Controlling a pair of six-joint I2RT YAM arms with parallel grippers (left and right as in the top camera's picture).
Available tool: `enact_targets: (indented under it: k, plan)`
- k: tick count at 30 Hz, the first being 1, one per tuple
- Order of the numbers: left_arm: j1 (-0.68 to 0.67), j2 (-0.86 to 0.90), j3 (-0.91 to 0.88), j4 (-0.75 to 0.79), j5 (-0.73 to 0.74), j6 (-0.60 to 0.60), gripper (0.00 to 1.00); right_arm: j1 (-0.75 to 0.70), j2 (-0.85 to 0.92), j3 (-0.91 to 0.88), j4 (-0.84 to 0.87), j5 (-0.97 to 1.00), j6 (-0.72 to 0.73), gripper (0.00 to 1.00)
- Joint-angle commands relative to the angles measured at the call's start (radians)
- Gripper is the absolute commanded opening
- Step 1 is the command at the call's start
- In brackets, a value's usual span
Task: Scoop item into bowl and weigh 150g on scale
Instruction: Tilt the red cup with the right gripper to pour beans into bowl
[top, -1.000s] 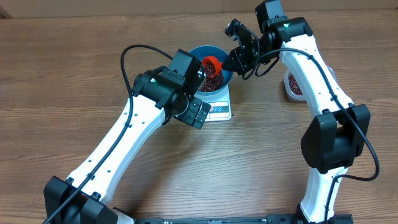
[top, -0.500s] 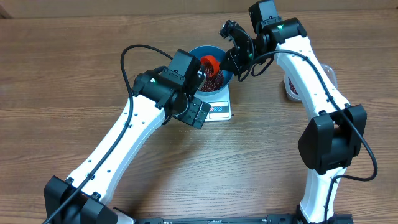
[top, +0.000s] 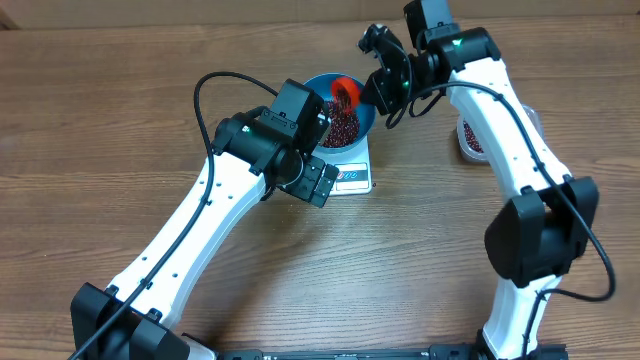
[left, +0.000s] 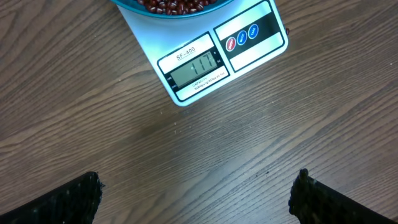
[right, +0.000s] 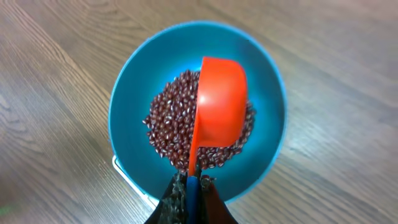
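the right arm reaches in from the right and bends down over the far middle of the table (top: 100, 150). the right gripper (right: 188, 191) is clamped on the handle of an orange-red scoop (right: 217, 99), held just above the beans (right: 168, 127) heaped in the blue bowl (right: 134, 93). the bowl sits on the scale (left: 205, 43). the left arm stretches in from near left, and the left gripper (left: 196, 199) hovers near the scale's display edge, fingers wide apart, holding nothing.

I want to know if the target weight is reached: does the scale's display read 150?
No, the display on the scale reads 117 in the left wrist view.
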Motion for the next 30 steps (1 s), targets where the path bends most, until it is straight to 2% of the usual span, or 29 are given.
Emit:
enact_targets:
  k: [1,30]
  plan:
    - [-0.002,-0.011,0.009,-0.003,-0.003,0.015,1.00,0.004,-0.090,0.030,0.010,0.030,-0.006,0.04]
    - [-0.002,-0.011,0.009,-0.003,-0.003,0.015,1.00,0.041,-0.110,0.030,-0.026,0.081,-0.051,0.04]
